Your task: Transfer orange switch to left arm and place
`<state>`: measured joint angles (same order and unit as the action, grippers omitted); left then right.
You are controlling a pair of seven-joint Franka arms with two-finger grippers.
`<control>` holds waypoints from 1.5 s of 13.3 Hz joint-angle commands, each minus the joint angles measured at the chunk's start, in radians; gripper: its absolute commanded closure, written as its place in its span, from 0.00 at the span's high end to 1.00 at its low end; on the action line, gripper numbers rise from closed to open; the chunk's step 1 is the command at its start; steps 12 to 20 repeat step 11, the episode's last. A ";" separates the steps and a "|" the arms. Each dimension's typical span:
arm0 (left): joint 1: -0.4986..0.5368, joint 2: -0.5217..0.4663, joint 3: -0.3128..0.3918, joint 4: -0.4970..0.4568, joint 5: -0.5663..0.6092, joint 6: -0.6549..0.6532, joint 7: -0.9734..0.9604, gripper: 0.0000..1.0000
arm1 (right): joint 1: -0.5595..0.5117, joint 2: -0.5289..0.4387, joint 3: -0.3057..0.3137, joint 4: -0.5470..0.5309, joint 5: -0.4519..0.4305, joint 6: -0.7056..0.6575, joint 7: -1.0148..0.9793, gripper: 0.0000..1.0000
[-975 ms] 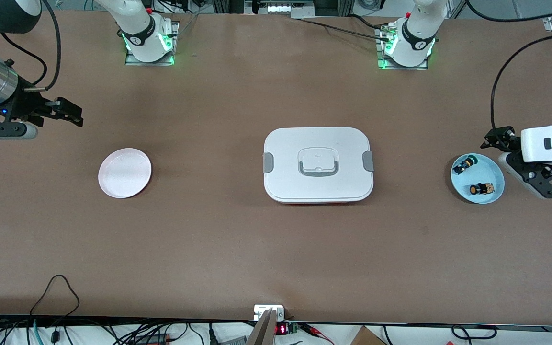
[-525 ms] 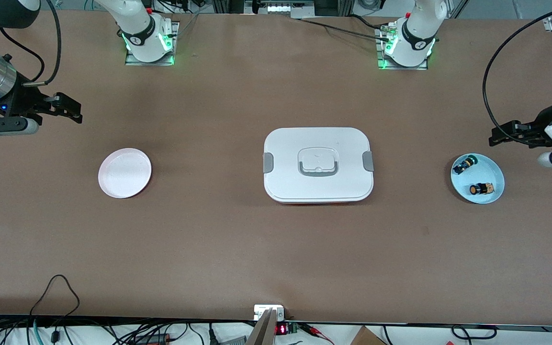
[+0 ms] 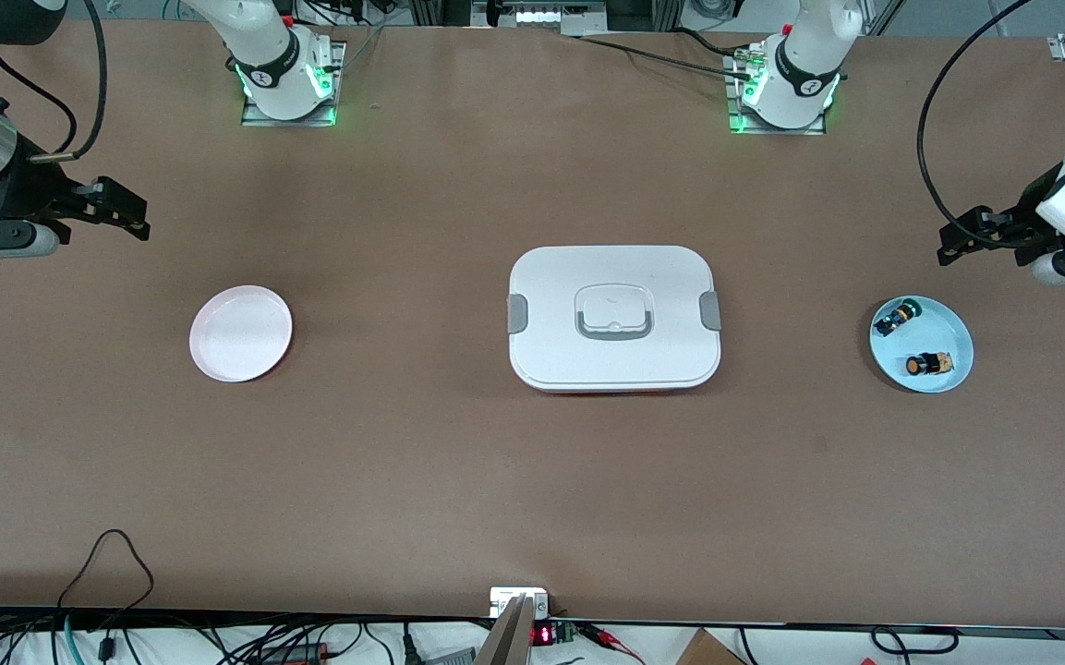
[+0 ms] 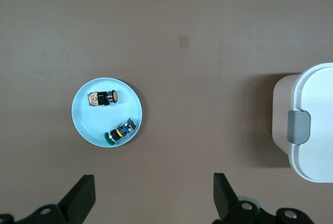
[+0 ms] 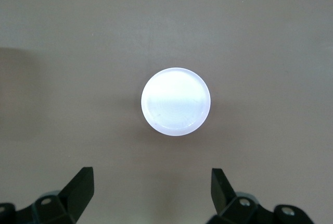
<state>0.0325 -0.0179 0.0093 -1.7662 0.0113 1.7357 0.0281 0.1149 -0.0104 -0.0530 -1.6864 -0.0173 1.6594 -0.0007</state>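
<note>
Box (image 3: 614,318) sits mid-table, lid on, grey latches at both ends, recessed handle on top. It lies between the two plates and well apart from each.

Blue plate (image 3: 950,327) lies toward the left arm's end of the table. Two switches in it:
- orange switch (image 3: 927,364), on its side, in the part of the plate nearer the front camera; orange cap and tan body also seen from the left wrist (image 4: 103,98).
- green-capped switch (image 3: 895,317), black and blue, farther from the front camera, near the plate rim; apart from the orange one.

White plate (image 3: 241,333) lies toward the right arm's end, nothing in it.

Left gripper (image 3: 960,242) is up in the air over bare table just beside the blue plate, not over the plate itself. Jaws spread wide, nothing between them. Its wrist view takes in the blue plate, both switches and one end of the box with a latch.

Right gripper (image 3: 121,213) is in the air over bare table near the white plate. Jaws spread wide, nothing held. Its wrist view has the white plate centred.

Neither gripper touches anything. Orange switch already placed in the blue plate.
</note>
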 commanded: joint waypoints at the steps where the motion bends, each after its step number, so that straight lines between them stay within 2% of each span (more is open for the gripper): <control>1: -0.008 -0.016 0.012 -0.016 -0.019 -0.016 0.019 1.00 | -0.012 0.007 0.004 0.025 0.011 -0.006 -0.021 1.00; 5: -0.016 -0.002 0.005 0.019 -0.019 -0.030 0.023 1.00 | -0.009 0.012 0.004 0.025 0.013 -0.013 -0.022 1.00; 20: -0.020 0.001 0.000 0.022 -0.019 -0.031 0.023 1.00 | -0.009 0.013 0.004 0.025 0.013 -0.012 -0.022 1.00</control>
